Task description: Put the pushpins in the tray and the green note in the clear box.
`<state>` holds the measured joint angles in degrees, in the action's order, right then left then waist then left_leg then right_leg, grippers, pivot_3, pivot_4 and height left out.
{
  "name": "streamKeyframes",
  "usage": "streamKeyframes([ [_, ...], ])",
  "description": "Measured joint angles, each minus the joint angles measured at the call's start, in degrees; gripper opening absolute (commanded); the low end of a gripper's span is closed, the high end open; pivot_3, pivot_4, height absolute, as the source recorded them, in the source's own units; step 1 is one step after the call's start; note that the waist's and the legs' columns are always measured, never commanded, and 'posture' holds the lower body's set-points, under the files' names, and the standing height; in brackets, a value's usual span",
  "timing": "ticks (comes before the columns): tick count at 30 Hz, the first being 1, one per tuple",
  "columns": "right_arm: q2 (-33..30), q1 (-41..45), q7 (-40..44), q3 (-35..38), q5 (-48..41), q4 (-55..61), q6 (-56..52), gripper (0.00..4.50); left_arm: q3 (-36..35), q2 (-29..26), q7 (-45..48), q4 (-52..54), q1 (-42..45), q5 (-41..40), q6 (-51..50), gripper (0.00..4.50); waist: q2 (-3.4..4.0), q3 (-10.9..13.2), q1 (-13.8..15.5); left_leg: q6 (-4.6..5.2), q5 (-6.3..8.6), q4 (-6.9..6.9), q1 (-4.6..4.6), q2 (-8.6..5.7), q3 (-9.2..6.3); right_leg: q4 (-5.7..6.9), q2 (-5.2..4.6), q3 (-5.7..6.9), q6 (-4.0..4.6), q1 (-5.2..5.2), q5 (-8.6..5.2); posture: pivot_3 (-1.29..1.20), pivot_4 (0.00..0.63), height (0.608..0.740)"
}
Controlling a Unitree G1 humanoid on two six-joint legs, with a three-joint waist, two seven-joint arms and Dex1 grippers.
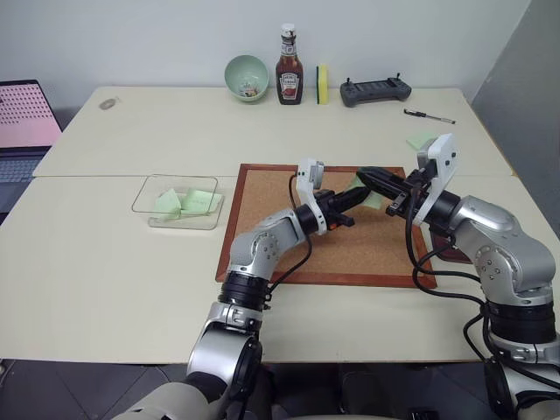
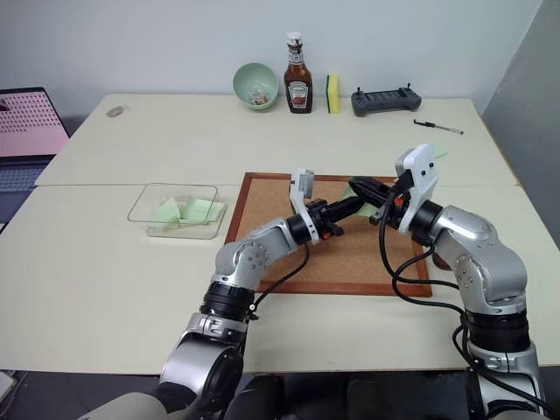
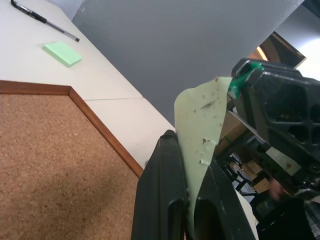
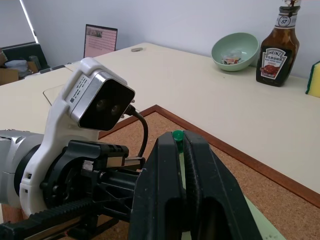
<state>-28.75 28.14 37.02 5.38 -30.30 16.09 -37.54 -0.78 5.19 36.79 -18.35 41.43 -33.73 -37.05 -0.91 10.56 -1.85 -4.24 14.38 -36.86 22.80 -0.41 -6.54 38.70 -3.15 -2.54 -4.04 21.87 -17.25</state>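
Observation:
The pale green note [image 3: 200, 117] stands upright above the corkboard [image 1: 324, 241], and my left gripper [image 1: 357, 196] is shut on its lower edge. My right gripper [image 1: 364, 176] meets it from the right, shut on a dark green pushpin [image 4: 177, 134] at the note's top corner. The pin's head also shows in the left wrist view [image 3: 243, 79]. The clear box [image 1: 147, 203] lies left of the board with green paper scraps in it. The small dark tray [image 1: 448, 255] is mostly hidden under my right forearm, just off the board's right edge.
Along the far table edge stand a pale green bowl [image 1: 246, 77], a ketchup bottle [image 1: 290, 66], a sponge [image 1: 322, 83] and a black controller [image 1: 374, 90]. A pen [image 1: 429, 115] and a green sticky pad [image 1: 420, 140] lie at the right. A laptop [image 1: 22, 122] sits at the far left.

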Motion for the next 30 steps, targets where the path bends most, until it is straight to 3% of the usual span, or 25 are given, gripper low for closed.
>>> streamKeyframes([
  [8, 0.52, -1.15, -0.28, 0.1, -0.71, 0.56, -0.89, 0.0, -2.93, 1.52, -4.87, 5.76, -2.72, -3.88, -5.26, 0.04, 0.0, 0.0, 0.0, 0.0, 0.0, 0.0, 0.0, 0.01, 0.0, 0.02, 0.0, -0.01, 0.0, 0.0, 0.0, 0.0, 0.15, 0.74],
  [16, 2.74, -2.41, -4.28, 3.56, -8.15, 1.69, -7.76, 0.0, -5.28, 2.38, -11.59, 11.89, -7.43, -7.77, -10.62, 0.04, 0.0, 0.0, 0.08, 0.0, 0.0, -0.07, -0.01, 0.0, 0.0, 0.08, -0.01, -0.03, 0.0, -0.01, 0.0, 0.0, 0.15, 0.74],
  [30, 3.99, -1.83, -11.27, 9.64, -18.74, 1.62, -15.6, 0.0, -5.12, 2.45, -14.79, 12.18, -8.54, -7.79, -11.29, 0.04, 0.0, 0.0, 0.03, 0.0, 0.0, -0.07, -0.01, 0.0, 0.03, 0.1, 0.0, -0.04, 0.0, -0.01, 0.0, 0.0, 0.15, 0.74],
])
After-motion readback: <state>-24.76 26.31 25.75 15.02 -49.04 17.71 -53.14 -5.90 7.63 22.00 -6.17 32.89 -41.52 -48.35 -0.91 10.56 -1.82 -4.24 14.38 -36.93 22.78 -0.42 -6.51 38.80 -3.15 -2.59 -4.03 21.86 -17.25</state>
